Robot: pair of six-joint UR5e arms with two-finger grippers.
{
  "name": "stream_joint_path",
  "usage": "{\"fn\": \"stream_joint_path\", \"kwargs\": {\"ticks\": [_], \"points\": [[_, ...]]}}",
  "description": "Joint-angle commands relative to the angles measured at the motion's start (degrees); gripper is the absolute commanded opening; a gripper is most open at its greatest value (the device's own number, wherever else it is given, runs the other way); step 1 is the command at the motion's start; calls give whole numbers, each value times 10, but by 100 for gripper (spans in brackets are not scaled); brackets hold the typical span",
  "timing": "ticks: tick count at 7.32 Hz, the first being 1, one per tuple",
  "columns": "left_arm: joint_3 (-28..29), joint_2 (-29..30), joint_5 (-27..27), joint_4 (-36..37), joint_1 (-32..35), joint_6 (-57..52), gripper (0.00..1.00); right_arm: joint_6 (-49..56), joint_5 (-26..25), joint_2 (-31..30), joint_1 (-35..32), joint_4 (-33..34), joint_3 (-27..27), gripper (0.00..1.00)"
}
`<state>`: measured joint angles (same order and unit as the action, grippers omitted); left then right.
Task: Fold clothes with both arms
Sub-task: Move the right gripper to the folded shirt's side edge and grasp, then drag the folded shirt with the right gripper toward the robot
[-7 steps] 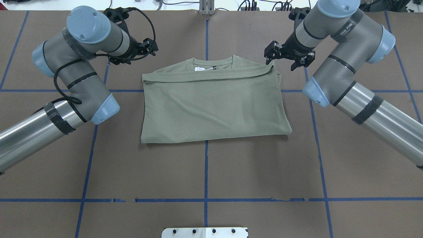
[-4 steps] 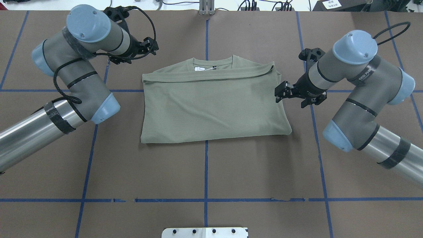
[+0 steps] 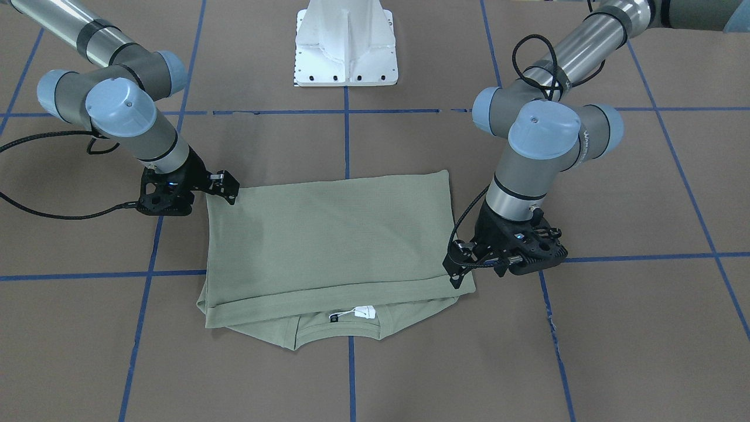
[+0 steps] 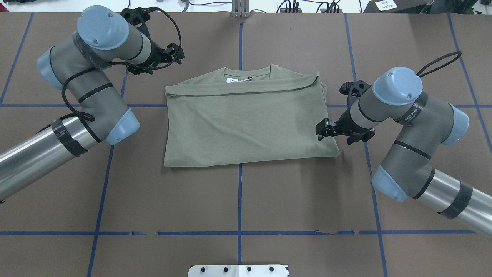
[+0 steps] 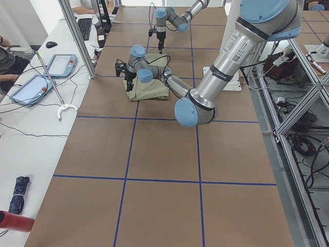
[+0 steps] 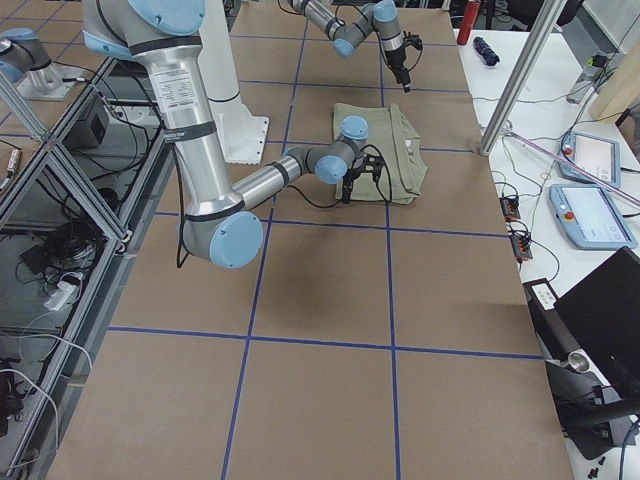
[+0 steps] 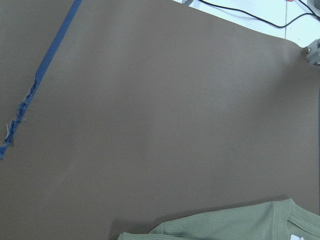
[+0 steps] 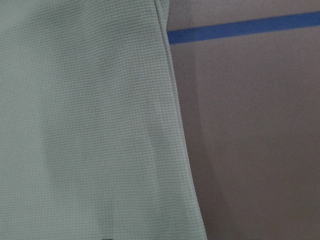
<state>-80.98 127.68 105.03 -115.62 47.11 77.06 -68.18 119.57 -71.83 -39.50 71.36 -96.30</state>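
Observation:
The clothes are one sage-green shirt [image 4: 246, 123] lying folded into a flat rectangle mid-table, its round collar and white tag [image 4: 232, 80] peeking out at the far edge. My right gripper [image 4: 320, 132] is open at the shirt's right edge, close to the near right corner, and shows at the shirt's [image 3: 328, 234] upper left in the front view [image 3: 228, 186]. My left gripper [image 4: 176, 54] hangs open by the far left corner, holding nothing [image 3: 456, 269]. The right wrist view shows only shirt fabric [image 8: 85, 125] and table, without fingers. The left wrist view catches the collar end [image 7: 240, 225].
Brown table cover crossed by blue tape lines [image 4: 239, 200]. The white pedestal base [image 3: 345, 47] stands at the robot's side. Beyond the far edge lie cables [image 4: 292, 5]. In the side views, a bench carries tablets [image 5: 61, 64] and a person sits at it [image 5: 6, 59].
My right arm has swung toward the robot along the shirt's right edge, from the far right corner to near the near right corner. The left arm and the shirt have not moved.

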Motion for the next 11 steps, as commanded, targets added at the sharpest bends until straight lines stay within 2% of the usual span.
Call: {"fn": "stream_joint_path", "kwargs": {"ticks": [1, 2, 3, 6, 8, 11], "points": [[-1, -1, 0, 0, 0, -1, 99, -2, 1, 0, 10, 0, -1, 69], [-1, 0, 0, 0, 0, -1, 98, -2, 1, -1, 11, 0, -2, 40], [-2, 2, 0, 0, 0, -1, 98, 0, 9, -1, 10, 0, -3, 0], [-2, 4, 0, -1, -1, -1, 98, 0, 15, -38, 10, 0, -42, 0], [-7, 6, 0, 0, -1, -1, 98, -1, 34, -111, 27, 0, -122, 0], [-16, 3, -1, 2, 1, 0, 98, -2, 34, -249, 130, 0, -268, 0]]}}
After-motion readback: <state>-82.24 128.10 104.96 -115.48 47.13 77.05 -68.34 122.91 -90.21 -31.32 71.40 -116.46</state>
